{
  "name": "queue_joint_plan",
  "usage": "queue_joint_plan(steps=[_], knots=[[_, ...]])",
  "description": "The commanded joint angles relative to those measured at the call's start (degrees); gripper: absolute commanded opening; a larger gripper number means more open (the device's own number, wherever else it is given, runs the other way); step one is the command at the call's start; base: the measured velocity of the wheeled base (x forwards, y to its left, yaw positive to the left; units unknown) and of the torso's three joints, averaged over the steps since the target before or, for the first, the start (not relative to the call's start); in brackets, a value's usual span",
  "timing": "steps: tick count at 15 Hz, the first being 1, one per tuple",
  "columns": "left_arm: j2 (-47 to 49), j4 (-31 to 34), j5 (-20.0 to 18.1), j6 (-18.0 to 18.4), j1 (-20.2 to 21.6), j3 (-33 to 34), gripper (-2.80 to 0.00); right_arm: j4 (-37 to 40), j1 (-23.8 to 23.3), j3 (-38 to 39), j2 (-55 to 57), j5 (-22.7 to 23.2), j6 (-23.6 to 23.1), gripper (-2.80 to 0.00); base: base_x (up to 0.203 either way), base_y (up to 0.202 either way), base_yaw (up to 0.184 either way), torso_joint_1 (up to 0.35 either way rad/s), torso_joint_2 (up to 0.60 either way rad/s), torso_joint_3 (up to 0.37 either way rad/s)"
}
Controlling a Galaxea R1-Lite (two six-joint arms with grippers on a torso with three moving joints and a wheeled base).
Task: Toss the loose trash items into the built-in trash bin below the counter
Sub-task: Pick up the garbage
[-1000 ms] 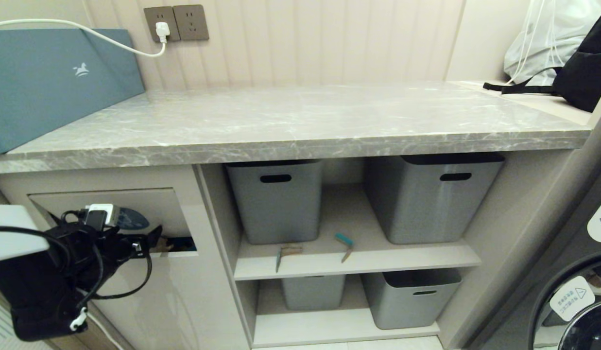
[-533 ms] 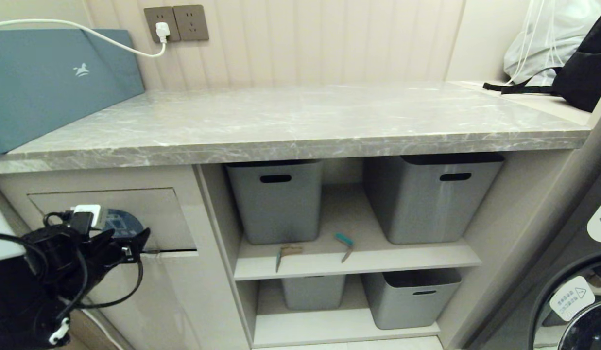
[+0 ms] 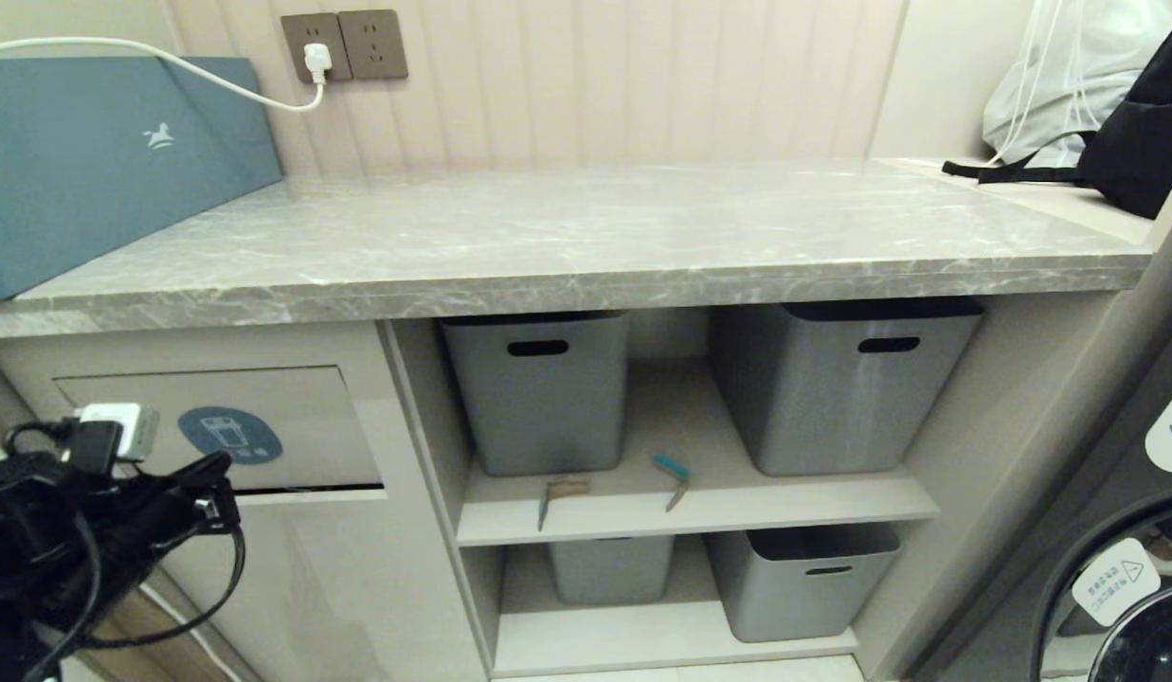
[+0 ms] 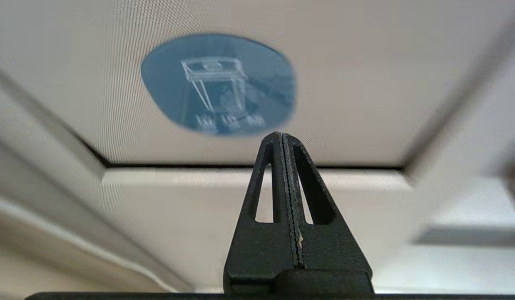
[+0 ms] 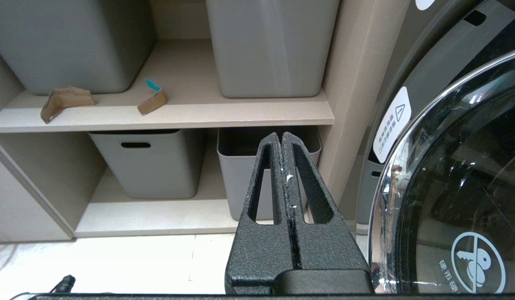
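Note:
The built-in trash bin's flap (image 3: 292,417) sits closed in the beige cabinet front below the counter (image 3: 586,246), its blue oval sticker (image 3: 230,435) fully showing. My left gripper (image 3: 221,466) hangs just in front of the flap's lower left, shut with nothing between its fingers. In the left wrist view its tips (image 4: 281,135) point at the flap (image 4: 365,83) just under the sticker (image 4: 217,83). Two loose trash items lie on the upper shelf: a brown scrap (image 3: 562,491) (image 5: 65,102) and a strip with a teal end (image 3: 674,476) (image 5: 152,100). My right gripper (image 5: 281,135) is parked, shut and empty.
Grey tubs (image 3: 538,388) (image 3: 837,379) stand on the upper shelf behind the scraps, and others (image 3: 799,578) sit on the lower shelf. A teal box (image 3: 102,161) with a white cable rests on the counter's left. A washing machine door (image 5: 457,187) is at the right.
My left gripper drew back from the flap toward the lower left and shut. The flap, pushed in a second ago with a brown scrap at its gap, has swung closed.

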State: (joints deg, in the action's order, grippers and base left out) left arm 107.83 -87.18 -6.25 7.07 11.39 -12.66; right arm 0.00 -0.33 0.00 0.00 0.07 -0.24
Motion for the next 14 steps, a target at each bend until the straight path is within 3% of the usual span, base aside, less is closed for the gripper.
queue_joint_plan(steps=[1, 3, 6, 8, 12, 14], knots=[[-7.2, -0.5, -0.1, 0.1, -1.3, 4.5, -2.8, 0.0, 0.1, 0.0, 0.0, 0.0, 0.0, -2.8, 0.0, 0.0, 0.0, 0.0, 0.0, 0.0], [-13.8, 0.5, -0.2, 0.2, -5.6, 9.6, -2.8, 0.0, 0.0, 0.0, 0.0, 0.0, 0.0, -2.8, 0.0, 0.0, 0.0, 0.0, 0.0, 0.0], [-21.9, 6.5, -0.2, 1.3, -16.6, 12.3, -2.8, 0.0, 0.0, 0.0, 0.0, 0.0, 0.0, -2.8, 0.0, 0.0, 0.0, 0.0, 0.0, 0.0], [-21.3, 8.9, -0.5, 3.0, -24.2, 12.5, -2.8, 0.0, 0.1, 0.0, 0.0, 0.0, 0.0, -2.8, 0.0, 0.0, 0.0, 0.0, 0.0, 0.0], [-14.9, 11.6, -7.1, 4.3, -28.1, 7.6, -2.8, 0.0, 0.1, 0.0, 0.0, 0.0, 0.0, -2.8, 0.0, 0.0, 0.0, 0.0, 0.0, 0.0], [-14.8, 11.8, -8.0, 6.3, -29.8, 7.6, -2.8, 0.0, 0.0, 0.0, 0.0, 0.0, 0.0, -2.8, 0.0, 0.0, 0.0, 0.0, 0.0, 0.0]])
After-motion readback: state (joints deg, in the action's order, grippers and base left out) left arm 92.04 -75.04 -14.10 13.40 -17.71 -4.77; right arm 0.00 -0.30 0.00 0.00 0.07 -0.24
